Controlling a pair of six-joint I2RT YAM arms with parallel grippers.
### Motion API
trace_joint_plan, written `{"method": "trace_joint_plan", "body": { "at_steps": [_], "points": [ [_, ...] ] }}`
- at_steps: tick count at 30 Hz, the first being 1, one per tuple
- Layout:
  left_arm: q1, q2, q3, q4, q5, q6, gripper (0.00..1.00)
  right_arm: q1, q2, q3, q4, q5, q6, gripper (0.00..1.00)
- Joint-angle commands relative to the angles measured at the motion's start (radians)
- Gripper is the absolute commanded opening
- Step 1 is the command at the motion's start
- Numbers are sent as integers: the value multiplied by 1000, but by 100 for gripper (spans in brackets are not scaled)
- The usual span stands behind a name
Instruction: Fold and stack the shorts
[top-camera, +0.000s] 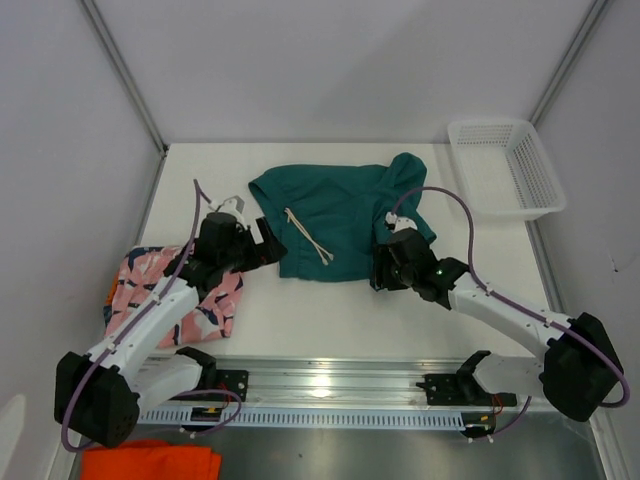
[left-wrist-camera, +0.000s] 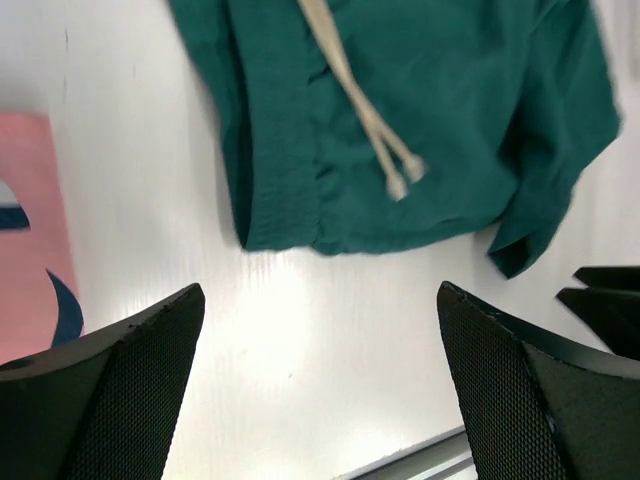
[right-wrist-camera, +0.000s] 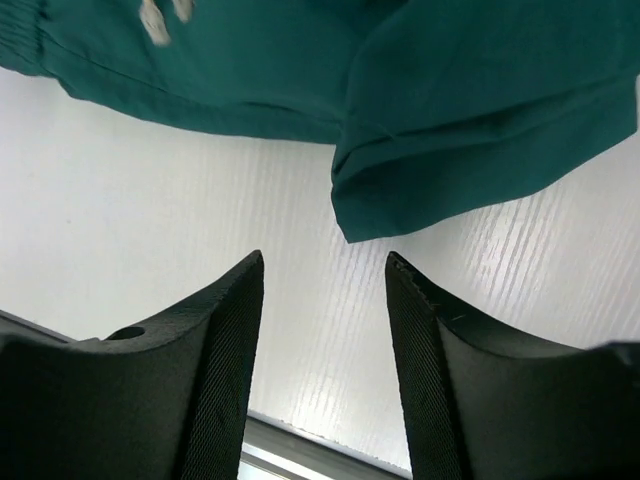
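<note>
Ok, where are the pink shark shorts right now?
In the top view the pink shorts lie at the table's left side, partly under the left arm, down-left of the teal shorts.

Teal shorts: plain green, spread mostly flat mid-table toward the far side. Cream drawstring lies loose on top, and the right leg is rumpled with a corner kicked up far-right.

Pink shorts: navy-white shark print, folded flat at the left near edge.
</note>
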Motion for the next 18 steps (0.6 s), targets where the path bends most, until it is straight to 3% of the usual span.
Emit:
{"method": "trace_joint_plan", "body": {
  "at_steps": [1, 7, 13, 18],
  "points": [
    [-12, 2, -103, 121, 69, -28, 99, 17, 26, -41, 63, 50, 53, 53],
    [-12, 97, -192, 258, 113, -8, 98, 20, 121, -23, 145, 54, 59, 49],
    [-12, 239, -194, 375, 155, -13, 88, 18, 236, 30, 169, 88, 47, 47],
    [-12, 344, -163, 430, 133, -42, 87, 18, 285, 40, 194, 123, 51, 41]
  ]
}}
